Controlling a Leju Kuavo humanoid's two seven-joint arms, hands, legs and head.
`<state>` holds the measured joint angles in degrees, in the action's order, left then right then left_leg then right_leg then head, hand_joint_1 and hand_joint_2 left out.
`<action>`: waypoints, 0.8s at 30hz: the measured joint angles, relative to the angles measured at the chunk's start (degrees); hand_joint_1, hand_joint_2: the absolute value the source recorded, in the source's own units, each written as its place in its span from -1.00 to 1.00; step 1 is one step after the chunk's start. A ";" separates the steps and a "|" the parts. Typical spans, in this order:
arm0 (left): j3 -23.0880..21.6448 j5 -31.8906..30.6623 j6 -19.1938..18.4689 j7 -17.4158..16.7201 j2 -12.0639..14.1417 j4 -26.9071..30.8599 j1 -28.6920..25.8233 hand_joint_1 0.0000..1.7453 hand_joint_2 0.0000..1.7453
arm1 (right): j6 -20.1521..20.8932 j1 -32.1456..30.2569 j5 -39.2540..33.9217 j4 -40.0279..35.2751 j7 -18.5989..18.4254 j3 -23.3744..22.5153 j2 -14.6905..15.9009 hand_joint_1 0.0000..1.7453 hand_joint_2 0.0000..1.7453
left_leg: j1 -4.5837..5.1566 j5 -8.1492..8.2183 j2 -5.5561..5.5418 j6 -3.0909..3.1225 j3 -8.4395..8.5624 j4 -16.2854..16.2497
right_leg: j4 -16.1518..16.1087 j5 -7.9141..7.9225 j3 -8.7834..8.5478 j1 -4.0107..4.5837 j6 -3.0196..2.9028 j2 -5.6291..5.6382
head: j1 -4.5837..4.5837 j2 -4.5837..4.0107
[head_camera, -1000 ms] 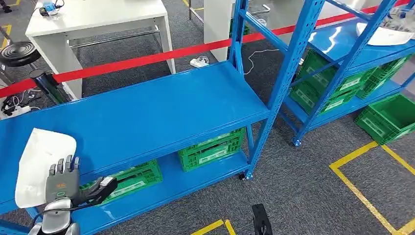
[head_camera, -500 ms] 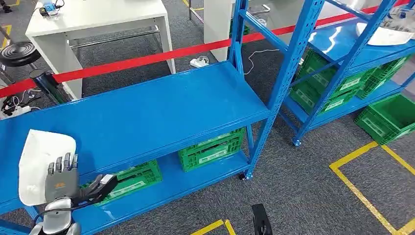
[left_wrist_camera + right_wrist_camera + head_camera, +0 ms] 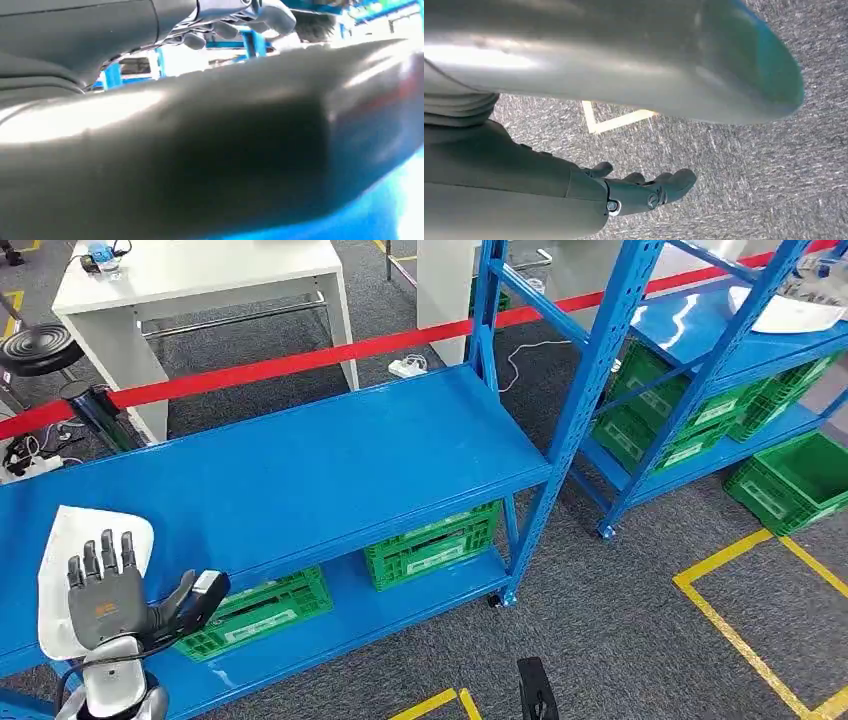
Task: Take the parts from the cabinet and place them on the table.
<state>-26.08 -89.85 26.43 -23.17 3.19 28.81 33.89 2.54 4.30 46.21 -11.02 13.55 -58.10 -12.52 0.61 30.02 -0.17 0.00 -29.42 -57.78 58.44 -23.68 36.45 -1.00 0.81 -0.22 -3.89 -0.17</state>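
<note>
1. Grey carpet (image 3: 600, 620) with yellow floor tape (image 3: 740, 630); blue rack (image 3: 300, 470) across the near left, second blue rack (image 3: 700, 330) far right; white table (image 3: 200, 280) beyond a red barrier tape (image 3: 300, 362).
2. Green crates (image 3: 432, 543) on the lower shelf of the near rack, more on and beside the far rack.
3. White part (image 3: 70, 540) flat on the near rack's upper shelf, at its near left end, not lifted.
4. Left hand (image 3: 110, 590) raised just in front of the part, fingers spread wide and upright, thumb out to the right, holding nothing; contact with the part impossible to judge, the hand covering the part's near edge.
5. Right hand (image 3: 644, 192) hanging low over the carpet, fingers loosely extended, apart, nothing in them.
6. Step in hand, as a judgement: reach for the first part, grasp not yet made; nothing yet on the table.
7. Next move likely calls for lowering the left hand over the part's near edge, closing fingers above and thumb below, then lifting clear of the shelf lip.
8. Thin, flat part: risk of sliding away on the smooth shelf rather than being gripped.
</note>
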 joint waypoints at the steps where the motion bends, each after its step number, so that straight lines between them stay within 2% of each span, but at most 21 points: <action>1: -0.02 0.00 0.02 -0.15 0.02 0.07 -0.01 -1.00 -1.00 | -0.02 0.00 -0.07 0.00 0.00 -0.22 0.00 -1.00 -1.00 | 0.00 0.00 0.00 0.00 0.00 0.00 | 0.00 0.00 0.00 0.00 0.00 0.00 | 0.00 0.00; 3: -0.44 0.00 1.07 -6.12 0.94 8.55 -2.11 -1.00 -1.00 | -0.33 -0.01 -0.22 0.00 0.00 -0.70 -0.02 -1.00 -1.00 | 0.00 0.00 0.00 0.00 -0.02 0.00 | 0.00 0.00 0.00 0.00 0.00 0.00 | 0.00 0.00; 4: -0.44 0.00 -0.68 -7.78 1.66 12.04 -2.68 -1.00 -1.00 | -0.33 -0.02 -0.22 0.00 -0.04 -1.00 -0.17 -1.00 -1.00 | 0.00 0.00 0.00 0.00 -0.01 0.00 | 0.00 0.00 0.01 0.00 0.00 0.00 | 0.00 0.00; 6: -0.92 0.00 -1.79 -9.20 2.21 13.75 -2.82 -1.00 -1.00 | -0.33 -0.03 -0.20 0.00 -0.04 -1.11 -0.26 -1.00 -1.00 | 0.00 0.00 0.00 0.00 -0.01 0.00 | 0.00 0.00 0.01 0.00 0.00 0.00 | 0.00 0.00; 11: -1.38 0.00 -2.86 -9.13 2.89 16.00 -2.83 -1.00 -1.00 | -0.33 -0.02 -0.11 0.00 -0.02 -1.16 -0.28 -1.00 -1.00 | 0.00 0.00 0.00 0.00 0.00 0.00 | 0.00 0.00 0.01 0.00 0.00 0.00 | 0.00 0.00; 18: -1.46 0.00 -4.37 -7.87 2.97 18.05 -3.04 -1.00 -1.00 | -0.33 -0.02 -0.02 0.00 0.02 -1.27 -0.33 -1.00 -1.00 | 0.00 0.00 0.00 0.00 -0.01 0.00 | 0.00 -0.01 0.01 0.00 0.00 0.00 | 0.00 0.00; 19: -1.46 0.00 -4.44 -6.92 2.97 18.21 -3.10 -1.00 -1.00 | -0.33 -0.02 -0.02 0.00 0.02 -1.29 -0.33 -1.00 -1.00 | 0.00 0.00 0.00 0.00 -0.01 0.00 | 0.00 -0.01 0.01 0.00 0.00 0.00 | 0.00 0.00; 24: 1.39 0.00 -5.40 2.42 1.93 18.01 -4.15 -1.00 -1.00 | -0.31 -0.01 0.26 0.02 0.02 -1.33 -0.35 -1.00 -1.00 | 0.00 0.00 0.01 0.00 -0.02 0.00 | 0.00 -0.01 0.02 0.00 0.00 0.00 | 0.00 0.00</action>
<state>-24.68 -89.85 21.03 -20.75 5.12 46.82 29.74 2.23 4.29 46.47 -11.00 13.57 -59.43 -12.87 0.61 30.03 -0.16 0.00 -29.44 -57.78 58.44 -23.69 36.47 -1.01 0.80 -0.22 -3.89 -0.18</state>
